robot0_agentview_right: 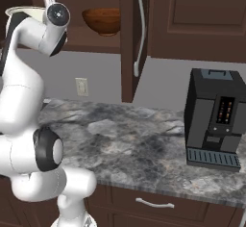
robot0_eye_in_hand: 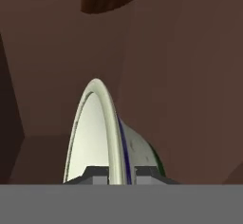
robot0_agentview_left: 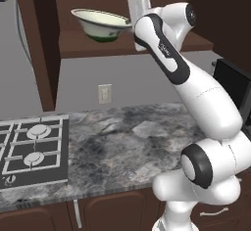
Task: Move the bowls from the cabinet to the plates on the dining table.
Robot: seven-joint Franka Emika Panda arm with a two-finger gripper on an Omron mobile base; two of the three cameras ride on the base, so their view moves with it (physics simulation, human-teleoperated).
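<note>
bowl in hand: the round bowl, cream-white inside and mostly white outside with green around the base, sits at the front of the open dark brown wooden wall cabinet [robot0_agentview_left: 46, 44], tilted, its base seemingly just off the inner shelf
grip: the two-finger gripper [robot0_eye_in_hand: 119, 173] is pinched narrow on the bowl's rim at the side nearest the arm, one dark tip inside the wall and one outside; in the hand view the rim runs straight up between them
how it will handle: likely a stiff, glazed, breakable thing and slick under the pads; held by one edge, its weight hangs out to the side, so I judge it may swing or slip if the wrist turns fast
where to hold: the rim is the only part thin enough for these jaws; a deep bite at the wall looks safest
second bowl: the glossy reddish-brown wooden bowl [robot0_agentview_right: 102, 20] stands upright on the same shelf, well apart to the right, untouched
left base view adds: the whole cream bowl in profile, plus the gas hob [robot0_agentview_left: 32, 149] on the grey marbled counter [robot0_agentview_left: 127, 137]
right base view adds: the wooden bowl, the open cabinet door with its long silver bar handle [robot0_agentview_right: 139, 24], and a black coffee machine [robot0_agentview_right: 215, 118]; the arm covers most of the cream bowl here
hand view adds: the pinch itself, and the wooden bowl's underside at the top edge
not seen: plates and dining table
</note>
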